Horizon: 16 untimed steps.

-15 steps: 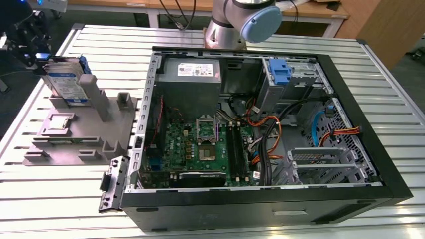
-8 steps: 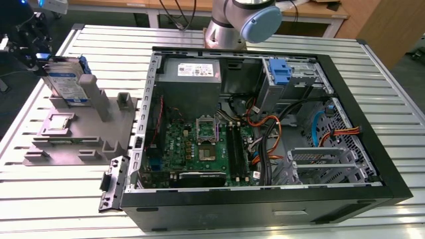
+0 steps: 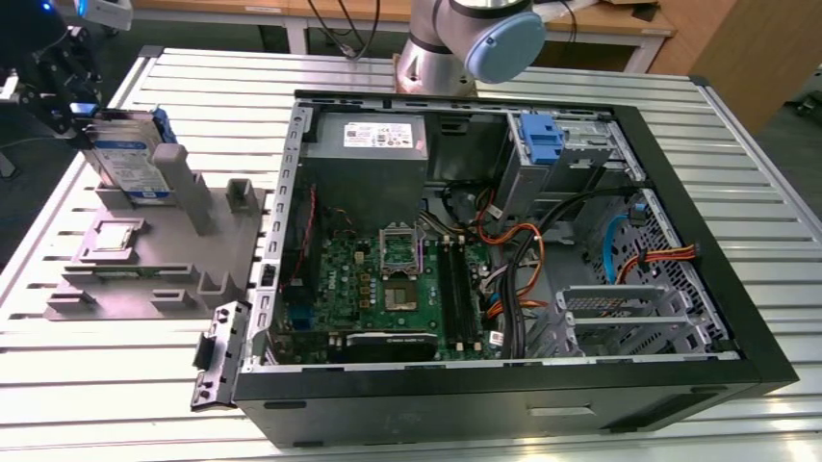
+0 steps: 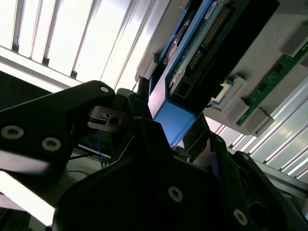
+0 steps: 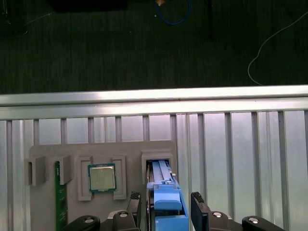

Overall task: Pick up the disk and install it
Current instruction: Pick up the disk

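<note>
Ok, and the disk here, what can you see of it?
The disk is a flat silver-grey drive with a white-and-blue label, framed by blue plastic rails. It stands upright in a slot of the grey holder at the exterior view's left, outside the computer case. The open gripper straddles its top end, with slim gaps either side.

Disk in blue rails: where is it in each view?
Exterior view: silver-grey disk in blue plastic rails, upright in the grey moulded fixture, at the exterior view's left.
Second wrist view: disk end-on, fixture behind.
First wrist view: disk in the fixture's slot.
Shared landmark: the fixture.
</note>
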Motion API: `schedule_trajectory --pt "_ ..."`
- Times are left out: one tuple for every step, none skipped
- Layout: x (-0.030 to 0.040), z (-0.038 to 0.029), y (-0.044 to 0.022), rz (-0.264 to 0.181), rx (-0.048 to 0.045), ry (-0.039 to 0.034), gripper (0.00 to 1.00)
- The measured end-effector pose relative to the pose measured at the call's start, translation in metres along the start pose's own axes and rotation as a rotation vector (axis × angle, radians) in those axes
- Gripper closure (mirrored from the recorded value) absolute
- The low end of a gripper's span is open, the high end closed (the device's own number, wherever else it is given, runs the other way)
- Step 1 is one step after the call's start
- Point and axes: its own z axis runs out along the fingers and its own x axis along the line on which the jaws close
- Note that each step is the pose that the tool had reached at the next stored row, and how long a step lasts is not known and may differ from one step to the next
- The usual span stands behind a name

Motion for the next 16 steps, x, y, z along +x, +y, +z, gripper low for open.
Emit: schedule_trajectory --pt "0.0000 0.0002 0.0000 0.000 0.0000 0.0000 0.47" --pt "0.0000 0.0002 0.0000 0.000 0.0000 0.0000 0.47" --pt "0.0000 0.0002 0.0000 0.000 0.0000 0.0000 0.47" --pt "0.0000 0.0002 0.0000 0.000 0.0000 0.0000 0.47" --pt "0.0000 0.0003 0.0000 0.000 0.0000 0.0000 0.47" --pt "0.0000 0.0003 0.0000 0.000 0.0000 0.0000 0.47" --pt "0.0000 0.0003 0.0000 0.000 0.0001 0.0000 0.47" --pt "0.0000 0.0003 0.0000 0.000 0.0000 0.0000 0.47" --pt "0.0000 0.0003 0.0000 0.000 0.0001 0.0000 0.47" --pt "0.0000 0.0003 0.0000 0.000 0.0000 0.0000 0.47" --pt "0.0000 0.0003 0.0000 0.000 0.0001 0.0000 0.48" --pt "0.0000 0.0003 0.0000 0.000 0.0000 0.0000 0.48" --pt "0.0000 0.0003 0.0000 0.000 0.0000 0.0000 0.55" --pt "0.0000 0.0003 0.0000 0.000 0.0000 0.0001 0.55" --pt "0.0000 0.0004 0.0000 0.000 0.0001 0.0004 0.55" --pt "0.0000 0.0004 0.0000 0.000 0.0002 0.0011 0.55"
